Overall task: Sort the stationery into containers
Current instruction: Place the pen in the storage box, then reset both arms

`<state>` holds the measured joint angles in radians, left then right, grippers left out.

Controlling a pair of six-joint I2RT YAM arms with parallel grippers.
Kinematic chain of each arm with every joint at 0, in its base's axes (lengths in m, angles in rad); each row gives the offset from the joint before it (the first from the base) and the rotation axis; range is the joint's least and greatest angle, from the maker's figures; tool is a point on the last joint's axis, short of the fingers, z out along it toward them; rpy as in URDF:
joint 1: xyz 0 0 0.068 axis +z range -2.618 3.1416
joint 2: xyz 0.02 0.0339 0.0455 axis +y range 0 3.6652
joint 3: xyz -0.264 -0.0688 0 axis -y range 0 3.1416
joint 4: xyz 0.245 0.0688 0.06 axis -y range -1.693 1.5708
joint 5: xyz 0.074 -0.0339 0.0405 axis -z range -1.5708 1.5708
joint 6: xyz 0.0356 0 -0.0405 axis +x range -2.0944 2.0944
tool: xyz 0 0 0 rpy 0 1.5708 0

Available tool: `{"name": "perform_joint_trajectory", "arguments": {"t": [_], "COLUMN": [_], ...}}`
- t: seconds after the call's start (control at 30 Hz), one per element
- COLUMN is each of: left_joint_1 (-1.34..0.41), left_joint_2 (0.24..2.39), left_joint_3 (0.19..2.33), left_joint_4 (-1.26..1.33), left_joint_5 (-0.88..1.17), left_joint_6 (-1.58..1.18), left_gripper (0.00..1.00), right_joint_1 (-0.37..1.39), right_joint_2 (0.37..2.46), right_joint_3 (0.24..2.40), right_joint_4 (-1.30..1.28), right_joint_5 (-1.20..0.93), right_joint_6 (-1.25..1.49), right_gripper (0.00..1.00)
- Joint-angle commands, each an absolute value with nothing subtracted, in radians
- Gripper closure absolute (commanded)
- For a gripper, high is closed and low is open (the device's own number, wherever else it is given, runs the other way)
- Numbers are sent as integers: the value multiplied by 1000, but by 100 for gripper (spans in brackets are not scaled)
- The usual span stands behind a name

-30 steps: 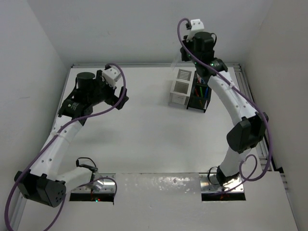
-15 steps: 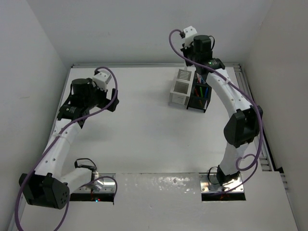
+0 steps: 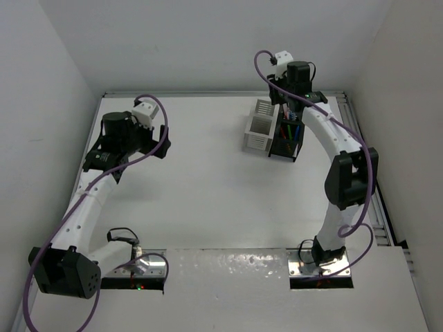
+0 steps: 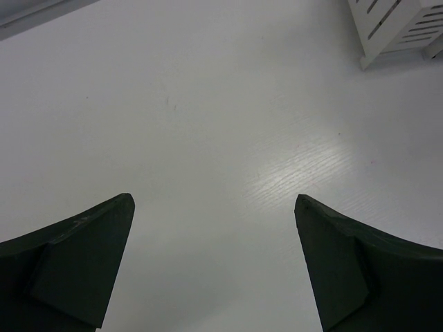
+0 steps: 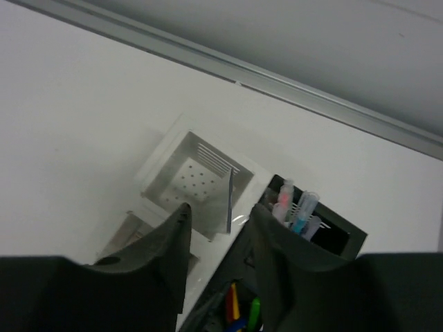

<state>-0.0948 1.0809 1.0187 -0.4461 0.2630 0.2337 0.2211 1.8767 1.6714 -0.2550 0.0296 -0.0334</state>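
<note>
My right gripper hangs above the two containers at the back right, its jaws apart. Between the fingers a thin clear flat piece stands upright in the white container, touching neither finger. The black container beside it holds pink and blue pens and, lower down, red, yellow and green ones. From above, the white container and black container stand side by side under the right gripper. My left gripper is wide open over bare table, far left.
The white container's corner shows at the top right of the left wrist view. A metal rail runs along the table's back edge just behind the containers. White walls close in the table on three sides.
The right jaws have parted from shut, and the thin clear flat piece now stands free in the white container. The left arm drew back to the left, then held still.
</note>
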Motion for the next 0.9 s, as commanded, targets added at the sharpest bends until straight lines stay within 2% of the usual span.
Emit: {"name": "perform_joint_trajectory", "arguments": {"t": [0.0,0.03,0.1,0.13,0.2,0.4,0.5,0.7,0.8,0.87], "left_joint_1": [-77,-75,-68,-66,-61,-61,-60,-44,-41,-51], "left_joint_2": [1065,1060,1048,1043,1029,980,945,867,824,804], "left_joint_3": [1023,1022,1019,1012,1009,999,982,855,793,790], "left_joint_4": [-408,-411,-413,-414,-413,-407,-422,-540,-574,-571], "left_joint_5": [275,275,270,273,270,270,224,6,-51,-16], "left_joint_6": [216,216,216,216,213,193,176,112,94,106], "left_gripper": [0,0,0,0,0,0,0,0,0,0], "right_joint_1": [207,207,207,206,209,216,193,163,134,121], "right_joint_2": [1887,1876,1833,1813,1745,1530,1372,1016,835,737], "right_joint_3": [1727,1726,1715,1707,1703,1657,1527,978,818,769], "right_joint_4": [-239,-242,-242,-244,-265,-461,-610,-762,-843,-911], "right_joint_5": [5,5,6,6,29,156,192,264,331,385], "right_joint_6": [-8,-8,-8,24,41,188,297,526,633,707], "right_gripper": [58,42,32,18,1,1,1,1,1,1]}}
